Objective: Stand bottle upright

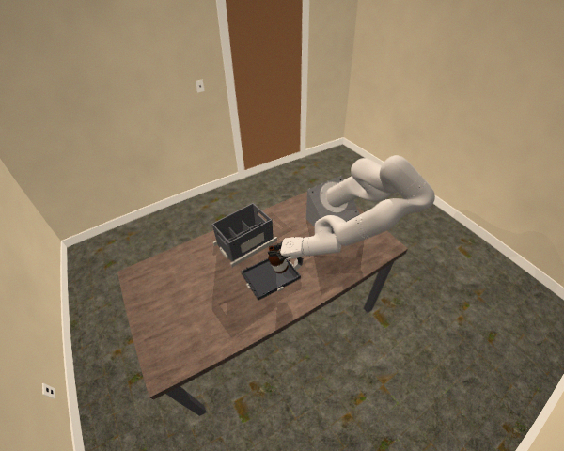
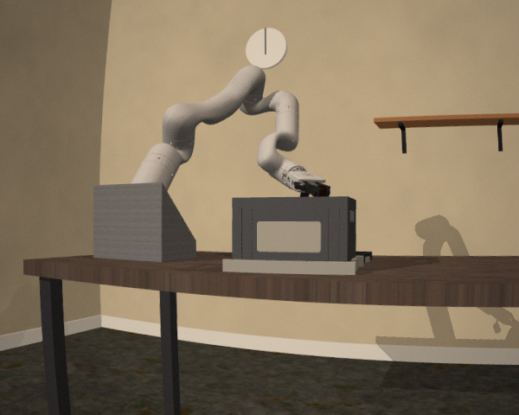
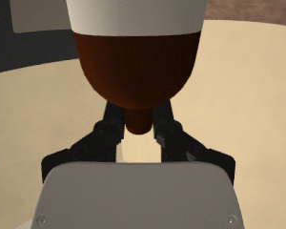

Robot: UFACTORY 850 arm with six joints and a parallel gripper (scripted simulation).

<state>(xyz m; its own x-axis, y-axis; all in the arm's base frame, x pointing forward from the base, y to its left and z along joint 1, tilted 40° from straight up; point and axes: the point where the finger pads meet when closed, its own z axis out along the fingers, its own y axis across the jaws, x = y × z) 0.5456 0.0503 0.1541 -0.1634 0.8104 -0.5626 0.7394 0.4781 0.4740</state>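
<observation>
A brown bottle with a white label stands nearly upright over the far right corner of the dark tray. I cannot tell whether its base touches the tray. My gripper is shut on the bottle's neck. In the exterior view the gripper shows just above the crate's top edge, and the bottle's body and most of the tray are hidden behind the crate.
The dark grey crate with dividers sits on a pale board just behind the tray. The arm's grey base block stands at the table's far right. A wall shelf hangs well off to the side.
</observation>
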